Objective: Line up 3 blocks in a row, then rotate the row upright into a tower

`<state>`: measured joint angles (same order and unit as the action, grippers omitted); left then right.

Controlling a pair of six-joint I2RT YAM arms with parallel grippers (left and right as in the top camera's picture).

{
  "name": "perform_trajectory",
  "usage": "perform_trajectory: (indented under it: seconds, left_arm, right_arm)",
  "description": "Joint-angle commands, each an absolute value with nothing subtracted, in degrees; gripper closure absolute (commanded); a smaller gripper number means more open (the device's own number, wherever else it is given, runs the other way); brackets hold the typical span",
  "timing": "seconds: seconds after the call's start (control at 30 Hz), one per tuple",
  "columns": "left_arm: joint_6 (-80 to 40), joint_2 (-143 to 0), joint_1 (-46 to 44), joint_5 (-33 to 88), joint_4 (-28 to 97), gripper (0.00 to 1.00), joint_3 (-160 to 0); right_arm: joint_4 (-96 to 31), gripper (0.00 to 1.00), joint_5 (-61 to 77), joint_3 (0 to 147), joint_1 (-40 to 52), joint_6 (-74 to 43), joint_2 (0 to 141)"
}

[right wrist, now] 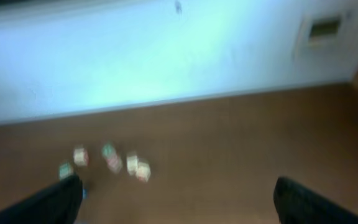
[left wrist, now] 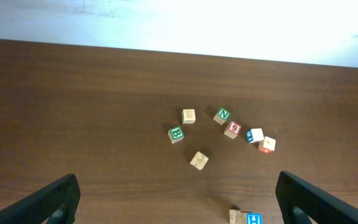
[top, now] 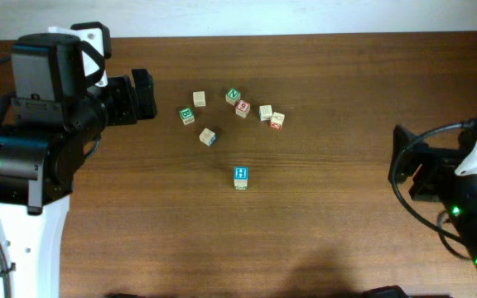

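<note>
Judged the blocks [left wrist: 198, 160], ahead of the wide, empty left gripper [left wrist: 178, 199] and right gripper [right wrist: 179, 202], light, hard, pinchable across opposite flat faces.

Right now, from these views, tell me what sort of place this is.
Probably a robot test bench indoors: a white-and-black robot arm on the left and a black robot arm on the right flank a dark brown wooden table strewn with small wooden alphabet cubes, a plain pale wall behind.

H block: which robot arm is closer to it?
Left. Seen from overhead, the left arm sits up-left of the H block; the right arm is farther off to its right.
</note>
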<state>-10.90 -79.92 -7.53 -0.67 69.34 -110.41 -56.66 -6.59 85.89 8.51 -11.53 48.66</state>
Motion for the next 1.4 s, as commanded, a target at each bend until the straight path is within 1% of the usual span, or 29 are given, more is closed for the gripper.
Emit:
perform_trajectory:
  seconds: [0.0, 0.1, 0.13, 0.17, 0.33, 0.43, 0.6, 0.63, 1.2, 1.23, 1.3, 1.37]
  left_arm:
    - [-10.4, -79.7, -7.5, -1.3, 69.3, 0.01, -110.4]
    - [-10.4, -79.7, -7.5, -1.3, 69.3, 0.01, -110.4]
    - [-10.4, -79.7, -7.5, -1.3, 69.3, 0.01, -110.4]
    - [-10.4, -79.7, -7.5, -1.3, 69.3, 0.01, -110.4]
    - [-10.4, -79.7, -7.5, -1.3, 69.3, 0.01, -110.4]
    - [-10.4, -79.7, -7.5, -1.3, 69.3, 0.01, -110.4]
    - [-10.4, -79.7, -7.5, -1.3, 69.3, 0.01, -110.4]
    - [-10.4, -79.7, -7.5, -1.3, 69.3, 0.01, -110.4]
    - [-10.4, -79.7, -7.5, -1.3, 69.4, 0.01, -110.4]
    - [-10.2, -79.7, -7.5, -2.4, 69.4, 0.01, -110.4]
    - [-10.2, -79.7, -7.5, -8.6, 69.4, 0.01, -110.4]
    - [-10.2, -79.7, -7.5, -8.4, 69.4, 0.01, -110.4]
  right_arm:
    - [-44.4, 0.02, 2.0, 69.3, 4.8, -3.9, 38.7]
    - [-29.3, 0.02, 5.3, 51.3, 2.4, -2.3, 28.9]
    - [-21.3, 0.02, 7.4, 41.3, 1.3, -2.3, 23.1]
    - [-17.0, 0.02, 7.8, 35.9, 0.9, -2.3, 19.9]
    - [-3.1, 0.02, 7.7, 13.5, 0.8, -2.3, 6.0]
    - [-1.4, 0.02, 7.7, 6.2, 0.8, -2.3, 0.6]
    - [-1.5, 0.02, 5.6, 1.1, 0.8, -2.1, 0.2]
    - [-4.0, 0.02, 5.6, 0.3, 0.8, -2.1, 0.2]
    - [-4.0, 0.02, 5.4, 0.3, 0.8, -2.1, 0.2]
    - [-4.1, 0.02, 5.4, 0.3, 0.8, -2.1, 0.2]
    - [-4.1, 0.02, 5.4, 0.3, 0.8, -2.1, 0.2]
    - [-4.1, 0.02, 5.4, 0.3, 0.8, -2.1, 0.2]
